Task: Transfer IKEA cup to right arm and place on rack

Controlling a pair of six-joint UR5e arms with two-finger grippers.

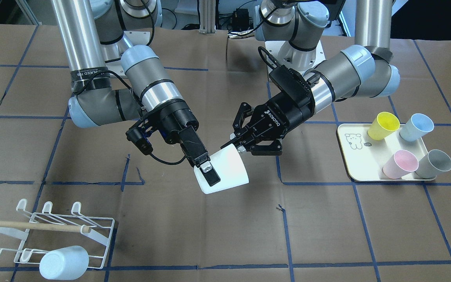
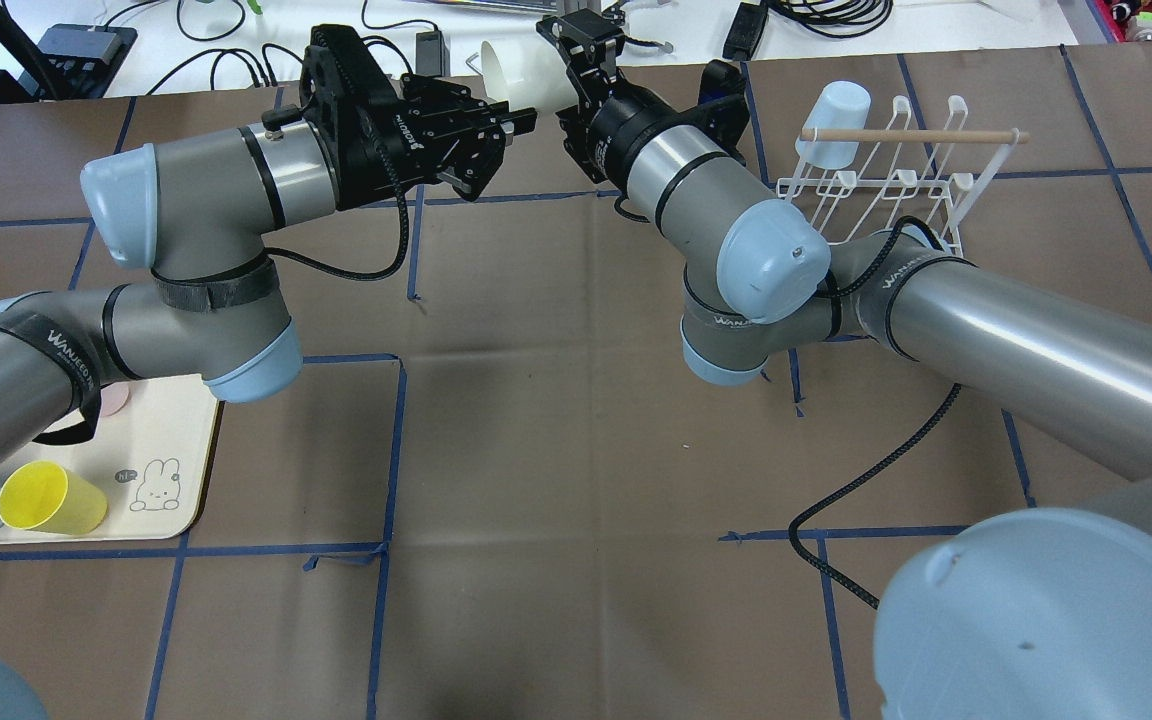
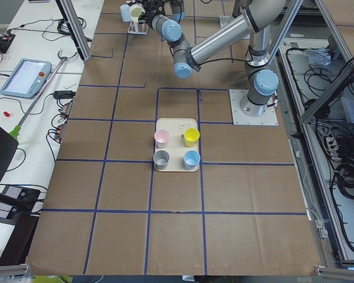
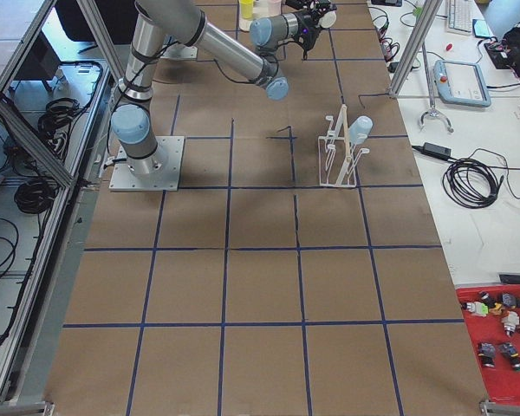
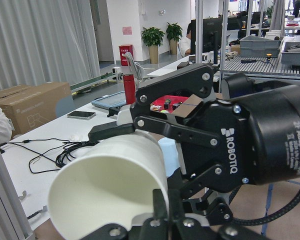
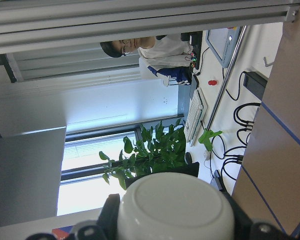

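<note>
right now, in the front-facing view, the ikea cup (image 1: 229,168) hangs above the table (image 1: 327,235) at mid-frame, lying sideways between the two grippers. the right gripper (image 1: 210,175) is clamped across its body near the base. the left gripper (image 1: 236,145) looks pinched on the rim at the mouth. the rack (image 1: 65,235) sits well apart in the lower left corner, with a pale blue cup (image 1: 64,262) on it.

in the overhead view the ikea cup shows at top centre, between both grippers.

the left wrist view looks into its open mouth, with the right gripper closed around the wall.

the right wrist view shows only its base, low in the frame.

my worry: if the left gripper pulls away before letting go, the ikea cup could twist out of the right gripper. a slanted hold could then miss the rack.
</note>
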